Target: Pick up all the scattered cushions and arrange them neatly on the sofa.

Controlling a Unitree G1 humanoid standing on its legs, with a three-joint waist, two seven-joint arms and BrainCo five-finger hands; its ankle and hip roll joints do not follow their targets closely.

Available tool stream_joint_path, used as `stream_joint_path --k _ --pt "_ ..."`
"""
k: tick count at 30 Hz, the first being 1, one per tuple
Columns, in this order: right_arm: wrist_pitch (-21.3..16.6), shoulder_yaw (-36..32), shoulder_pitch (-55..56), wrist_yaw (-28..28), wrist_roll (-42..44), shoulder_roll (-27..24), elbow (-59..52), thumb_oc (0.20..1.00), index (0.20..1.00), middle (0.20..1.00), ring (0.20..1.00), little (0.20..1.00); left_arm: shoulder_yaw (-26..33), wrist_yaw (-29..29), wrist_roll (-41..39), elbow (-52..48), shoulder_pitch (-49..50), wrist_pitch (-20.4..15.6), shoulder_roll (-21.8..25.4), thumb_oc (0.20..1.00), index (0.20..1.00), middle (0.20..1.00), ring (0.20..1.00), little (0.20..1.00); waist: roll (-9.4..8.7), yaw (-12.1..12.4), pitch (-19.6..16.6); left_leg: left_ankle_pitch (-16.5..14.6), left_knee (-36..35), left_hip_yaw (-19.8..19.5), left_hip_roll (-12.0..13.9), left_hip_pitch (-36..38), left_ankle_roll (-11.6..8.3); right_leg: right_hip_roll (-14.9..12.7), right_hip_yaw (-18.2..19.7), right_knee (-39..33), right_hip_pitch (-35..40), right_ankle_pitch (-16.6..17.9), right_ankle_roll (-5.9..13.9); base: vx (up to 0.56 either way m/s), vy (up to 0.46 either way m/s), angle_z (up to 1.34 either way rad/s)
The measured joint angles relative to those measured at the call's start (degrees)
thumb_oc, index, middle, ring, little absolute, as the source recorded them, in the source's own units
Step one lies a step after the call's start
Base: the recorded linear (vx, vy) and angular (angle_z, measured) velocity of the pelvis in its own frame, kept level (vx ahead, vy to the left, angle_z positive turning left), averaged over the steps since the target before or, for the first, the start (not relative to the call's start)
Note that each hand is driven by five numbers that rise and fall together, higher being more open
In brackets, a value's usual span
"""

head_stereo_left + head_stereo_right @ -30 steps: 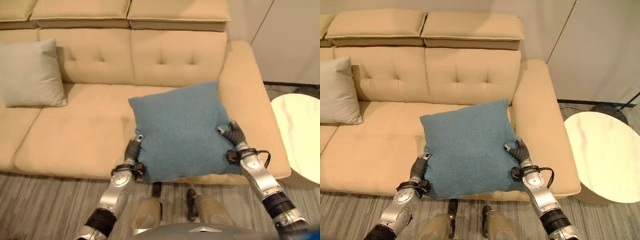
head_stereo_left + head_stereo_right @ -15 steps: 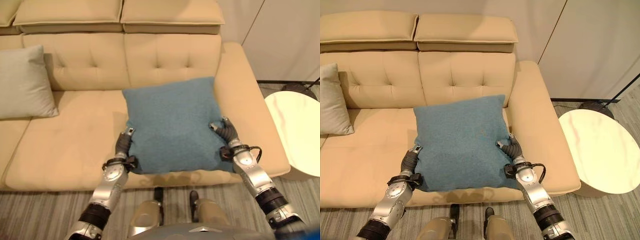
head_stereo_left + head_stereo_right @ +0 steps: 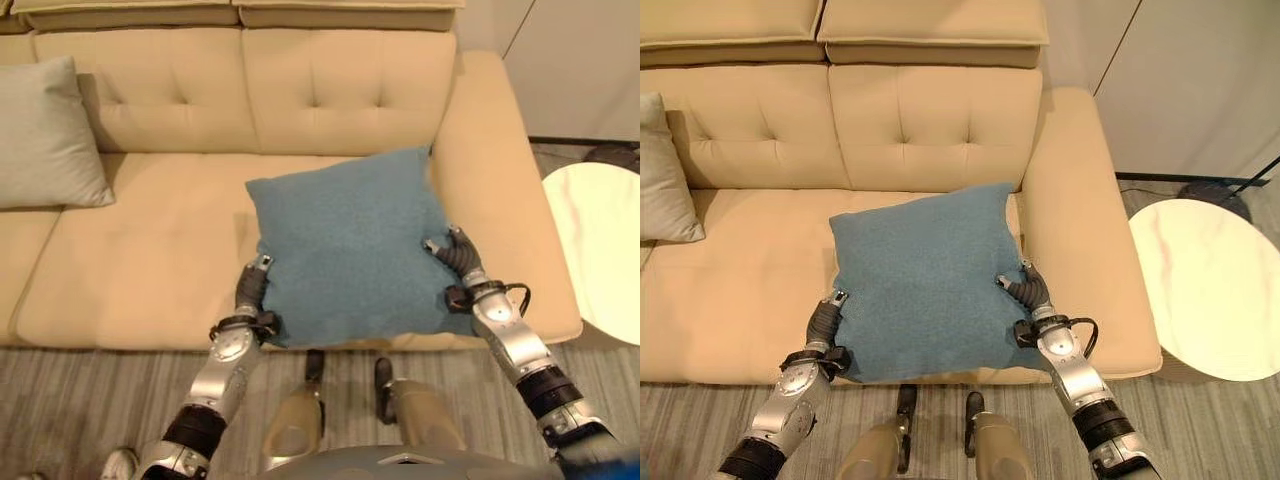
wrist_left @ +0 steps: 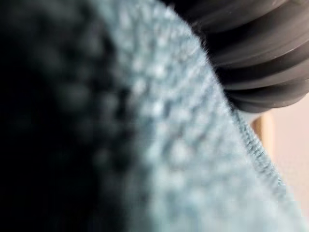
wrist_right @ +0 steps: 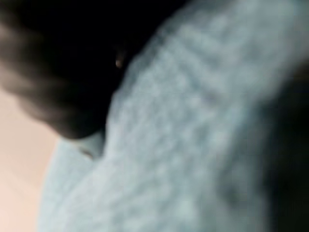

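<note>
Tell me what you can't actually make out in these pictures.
- Left hand: fingers partly hidden by the blue cushion in the eye views.
- Right hand: grip blurred in its wrist view, cushion fabric too close.
- Grey cushion: cut off by the left edge.
- Round table: cut by the right edge.

Sofa (image 3: 150, 250): plain beige-yellow upholstery with button-tufted backrest. Blue cushion (image 3: 350, 250): solid teal-blue with a nubby textured weave. Second cushion (image 3: 45, 135): plain pale grey-green. Side table (image 3: 1205, 290): white top with faint pinkish marbling. Floor (image 3: 80, 400): grey with fine stripes.
</note>
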Motion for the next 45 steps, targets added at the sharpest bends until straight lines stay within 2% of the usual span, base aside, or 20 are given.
stream_joint_path --k 4,5,6,7,8,10,14,16,19,21,23,24,31,34,39,45 --pt "-0.09 -0.08 -1.48 -0.35 0.01 -0.13 0.03 0.200 0.200 0.200 0.200 0.200 -0.02 1.24 0.20 -0.01 -1.65 -0.12 -0.04 0.200 0.200 0.200 0.200 0.200 0.29 -0.46 0.08 0.39 -0.20 -0.07 0.25 0.40 -0.24 0.21 -0.30 1.13 -0.24 -0.59 -0.43 -0.11 -0.007 0.00" --pt "-0.20 2.81 -7.15 -1.90 0.68 -1.00 3.59 0.200 0.200 0.200 0.200 0.200 -3.23 3.56 0.35 3.85 -6.76 -1.03 2.16 0.200 0.200 0.200 0.200 0.200 0.73 -0.96 -0.36 -0.10 0.47 0.09 0.19 -2.70 -0.51 -0.06 -0.54 2.98 -3.73 -1.36 -0.08 -0.06 -0.004 -0.02" --pt "-0.15 3.85 -12.72 -2.83 1.19 -0.96 6.14 0.200 0.200 0.200 0.200 0.200 -3.70 4.51 0.35 6.22 -11.81 -1.07 3.65 0.200 0.200 0.200 0.200 0.200 0.84 -0.94 -0.31 0.05 0.42 0.32 0.12 -5.59 -0.69 -0.09 -0.38 4.07 -7.43 -0.94 -0.63 -0.06 -0.004 -0.05" --pt "-0.20 3.60 -16.12 -3.53 1.70 -0.79 7.53 0.200 0.200 0.200 0.200 0.200 -3.68 5.53 0.34 7.64 -15.19 -1.25 4.32 0.200 0.200 0.200 0.200 0.200 1.04 -0.97 -0.16 0.07 0.27 0.34 0.11 -7.58 -0.76 -0.07 -0.20 4.17 -9.59 0.10 -0.99 -0.02 -0.003 -0.06" --pt "-0.07 3.81 -21.42 -4.80 2.50 -0.92 11.10 0.200 0.200 0.200 0.200 0.200 -4.06 6.79 0.23 10.70 -20.78 -1.24 4.89 0.200 0.200 0.200 0.200 0.200 2.02 -0.89 0.56 1.28 0.29 0.07 0.45 -9.81 -0.88 0.43 -0.57 4.18 -11.77 1.66 -2.03 -0.03 0.000 -0.05" --pt "0.00 4.59 -21.49 -5.51 2.82 -0.04 11.54 0.200 0.200 0.200 0.200 0.200 -3.97 7.98 0.24 11.07 -21.78 -1.90 4.77 0.200 0.200 0.200 0.200 0.200 2.37 0.01 0.76 2.70 0.28 0.12 0.91 -9.36 -0.88 0.94 -0.64 4.77 -11.56 1.23 -1.78 -0.06 0.010 -0.05" --pt "-0.11 8.77 -28.16 -6.90 2.79 -0.68 16.31 0.200 0.200 0.200 0.200 0.200 -6.15 9.18 0.11 16.12 -27.00 -2.86 6.73 0.200 0.200 0.200 0.200 0.200 2.94 -0.35 2.24 3.41 0.42 0.29 0.84 -10.64 -1.85 0.86 -0.52 5.64 -13.79 0.82 -1.42 -0.02 0.017 -0.06" --pt "-0.03 9.72 -30.97 -7.05 2.78 -0.71 18.55 0.200 0.200 0.200 0.200 0.200 -6.40 9.37 0.09 17.10 -28.42 -2.96 7.11 0.200 0.200 0.200 0.200 0.200 2.79 -0.13 2.31 3.40 0.37 0.92 1.17 -12.13 -1.86 0.95 -0.18 6.17 -15.91 0.48 -0.82 -0.01 -0.017 -0.13" --pt "-0.03 10.30 -33.13 -7.20 2.79 -0.34 21.08 0.200 0.200 0.200 0.200 0.200 -7.09 9.42 -0.13 18.55 -29.88 -2.98 7.02 0.200 0.200 0.200 0.200 0.200 2.69 -0.15 2.81 3.86 0.37 1.67 1.20 -13.64 -1.87 1.11 0.15 6.51 -17.65 0.87 -1.31 -0.01 -0.032 -0.08" --pt "-0.01 11.63 -36.03 -7.45 2.81 -0.11 26.70 0.200 0.200 0.200 0.200 0.200 -10.28 9.37 -0.36 24.09 -33.81 -3.13 7.03 0.200 0.200 0.200 0.200 0.200 2.52 -0.23 2.95 3.95 0.37 1.61 1.32 -14.63 -2.01 1.14 0.12 6.58 -18.68 0.85 -1.28 0.00 0.000 0.00" --pt "0.29 12.32 -38.00 -7.65 2.82 -0.20 28.15 0.200 0.200 0.200 0.200 0.200 -10.91 9.39 -0.55 25.60 -36.01 -3.12 7.20 0.200 0.200 0.200 0.200 0.200 2.26 -0.31 3.17 4.18 0.34 1.68 1.30 -15.94 -2.13 1.14 0.15 6.90 -20.28 0.91 -1.27 0.00 -0.004 -0.03" --pt "0.53 12.62 -39.75 -7.79 2.83 -0.24 29.06 0.200 0.200 0.200 0.200 0.200 -11.04 9.39 -0.60 26.59 -38.05 -3.13 7.37 0.200 0.200 0.200 0.200 0.200 1.80 -0.41 4.92 4.25 0.35 1.78 1.24 -15.98 -2.16 1.20 0.30 7.08 -20.49 0.97 -1.34 -0.01 -0.014 -0.06" --pt "0.57 13.54 -45.94 -8.72 3.89 -0.22 32.74 0.200 0.200 0.200 0.200 0.200 -12.87 9.52 -0.75 32.41 -46.66 -3.18 8.15 0.200 0.200 0.200 0.200 0.200 -0.09 -0.57 7.84 4.56 1.42 1.76 1.32 -19.67 -2.39 1.23 0.53 8.79 -24.58 1.02 -1.23 -0.01 -0.044 -0.02" --pt "0.57 15.25 -49.20 -9.27 3.94 -0.64 34.52 0.200 0.200 0.200 0.200 0.200 -14.85 10.09 -0.78 35.04 -50.25 -3.19 8.38 0.200 0.200 0.200 0.200 0.200 -0.28 -0.60 8.32 4.78 1.48 1.34 1.25 -21.13 -2.66 1.12 0.38 9.43 -26.18 0.99 -1.23 0.00 -0.046 0.04" --pt "0.55 15.21 -53.48 -10.95 3.94 -1.15 34.79 0.200 0.200 0.200 0.200 0.200 -15.27 10.66 -0.85 35.90 -54.94 -3.34 9.34 0.200 0.200 0.200 0.200 0.200 -0.27 -0.59 8.32 6.03 1.41 0.42 1.07 -24.92 -3.09 0.72 -0.12 11.47 -30.67 1.03 -1.30 0.01 -0.016 0.08" --pt "0.44 14.99 -57.42 -15.30 3.15 -1.97 32.86 0.200 0.200 0.200 0.200 0.200 -13.21 16.37 -0.21 31.37 -56.94 -4.00 10.02 0.200 0.200 0.200 0.200 0.200 -0.08 -0.01 8.41 6.52 0.19 0.05 1.00 -28.01 -3.23 0.53 -0.39 13.09 -35.11 1.14 -1.52 0.03 -0.023 0.03"
